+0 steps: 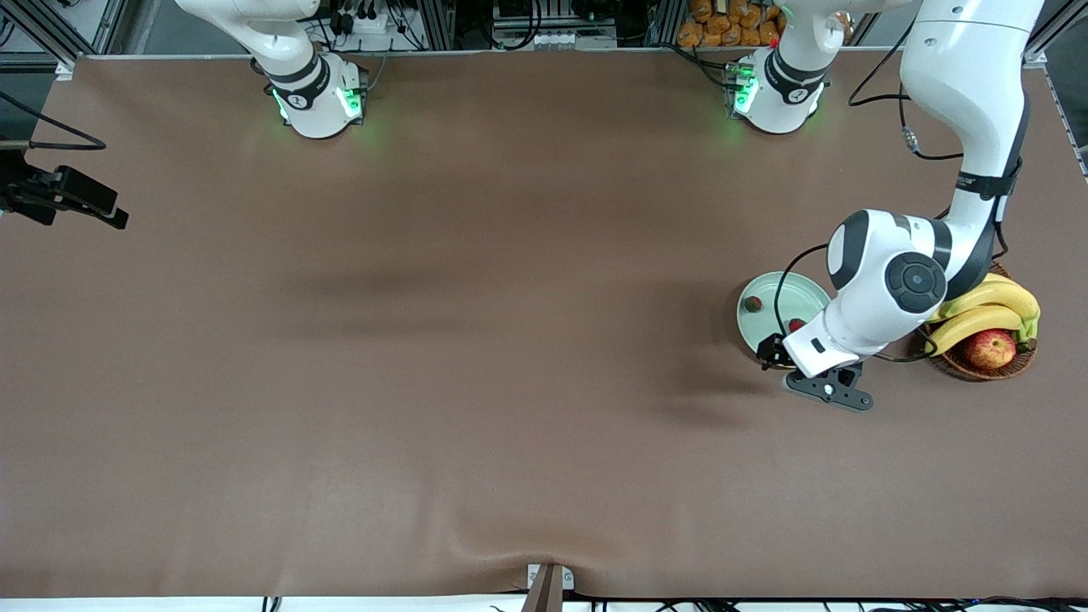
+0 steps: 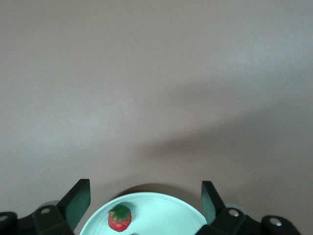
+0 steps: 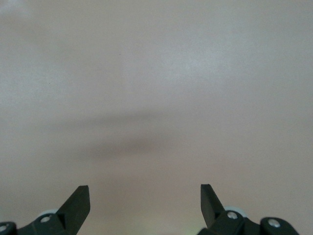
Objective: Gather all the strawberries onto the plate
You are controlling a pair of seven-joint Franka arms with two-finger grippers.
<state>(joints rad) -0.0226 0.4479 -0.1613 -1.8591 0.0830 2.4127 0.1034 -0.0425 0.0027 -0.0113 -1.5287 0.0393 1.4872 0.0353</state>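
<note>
Left gripper spread wide, empty, above plate beside basket. Two strawberries visible on plate; third unseen. Best lifted straight up, avoiding berries. Right gripper spread, waiting.

A robotics lab: two white arm bases with green status lights are bolted to a table under a plain brown cover, with aluminium framing, power strips and loose cables (quite a tangle) along its edge.
</note>
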